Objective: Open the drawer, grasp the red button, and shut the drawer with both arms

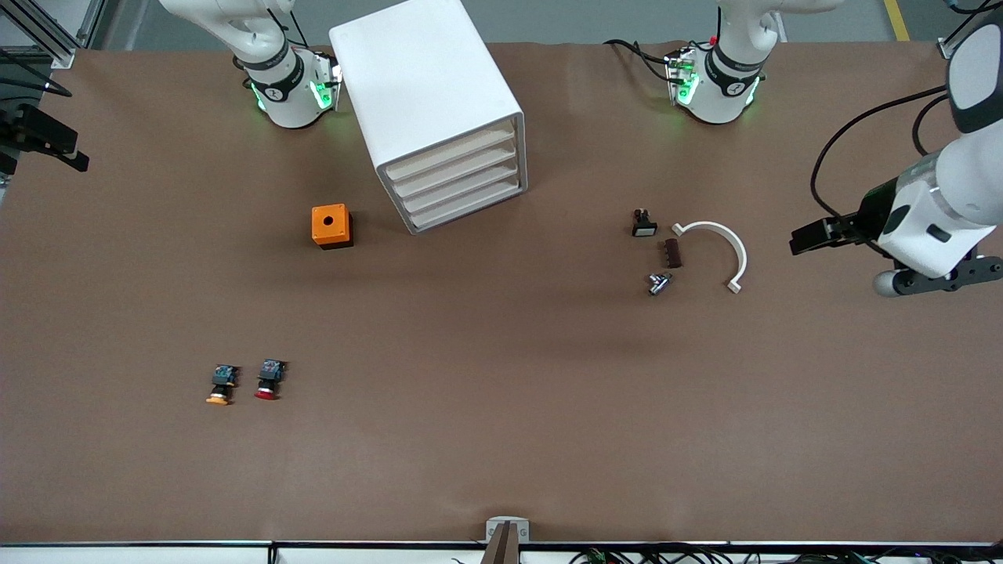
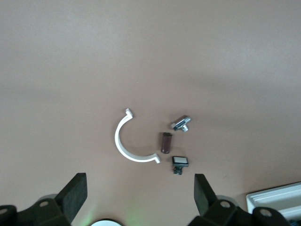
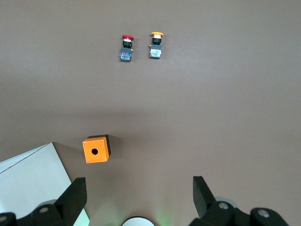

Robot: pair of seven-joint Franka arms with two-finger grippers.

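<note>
we've got the drawer (image 1: 450, 154) still shut and the button (image 1: 268, 379) out on the table nr the camera, so both grippers, left (image 2: 138, 200) & right (image 3: 136, 200), hang up high w/ fingers spread, empty.

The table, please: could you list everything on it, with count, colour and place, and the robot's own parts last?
Cabinet: one, white, four drawers, top drawer shut, by the right arm's base.
Orange cube: one, holed, beside the cabinet.
Button: one, red cap, near the front camera.
Orange-capped button: one, beside it.
White curved clip: one, toward the left arm's end.
Small parts: three beside the clip: black switch, brown block, metal piece.
Left gripper: fingers open, over the table above the clip.
Right gripper: fingers open, over the table near the cube.
</note>
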